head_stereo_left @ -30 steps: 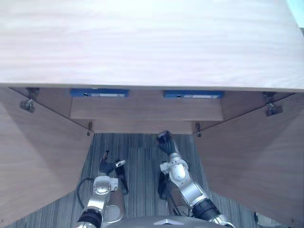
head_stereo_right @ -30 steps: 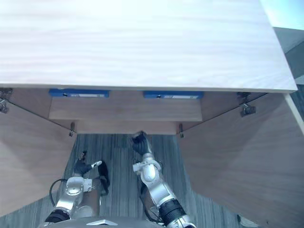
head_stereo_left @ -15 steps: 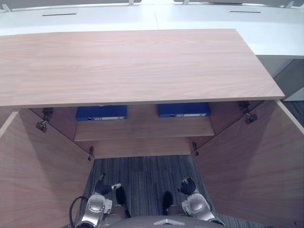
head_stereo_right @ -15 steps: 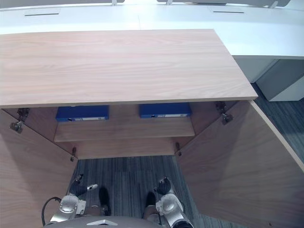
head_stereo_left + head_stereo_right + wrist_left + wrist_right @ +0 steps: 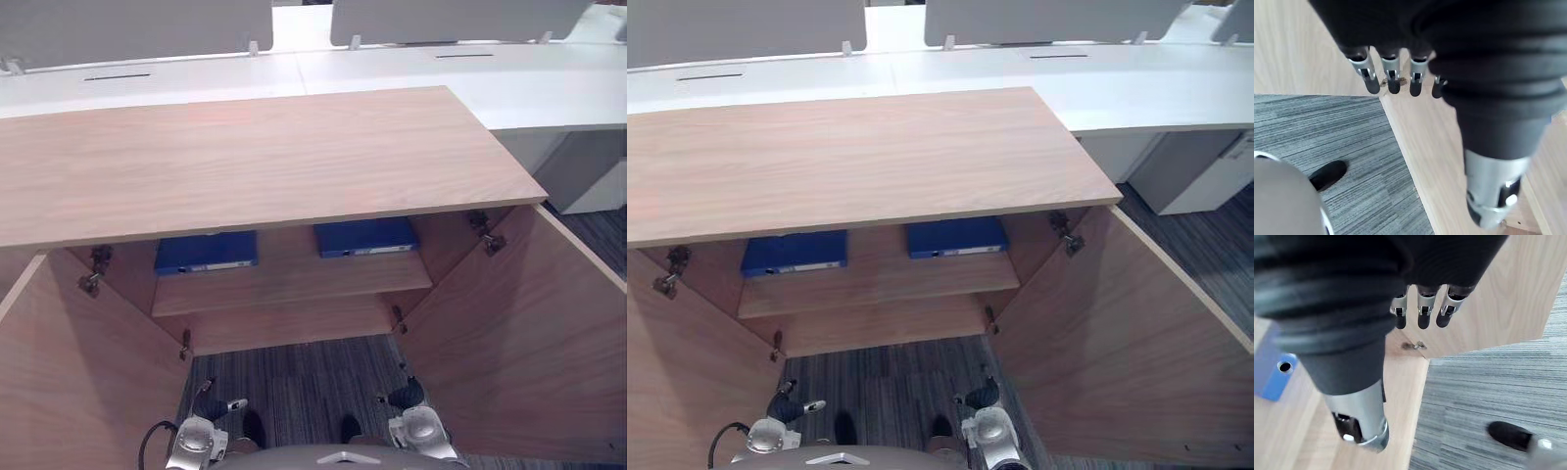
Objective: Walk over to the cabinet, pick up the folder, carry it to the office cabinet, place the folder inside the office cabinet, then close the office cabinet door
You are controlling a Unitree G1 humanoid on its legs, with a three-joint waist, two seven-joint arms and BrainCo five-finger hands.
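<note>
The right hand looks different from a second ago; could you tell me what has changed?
The right hand has drawn back from its reach toward the cabinet and hangs low, open and empty. The camera has tilted up, shifting the whole view. The left hand stayed low and open; both blue folders stay on the shelf and both doors stay open.

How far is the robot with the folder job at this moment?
Done, it seems: two blue folders lie on the shelf inside the cabinet. In hand: nothing; the left hand and right hand hang open and empty, low before it. Left: both doors stand open, so closing remains.
</note>
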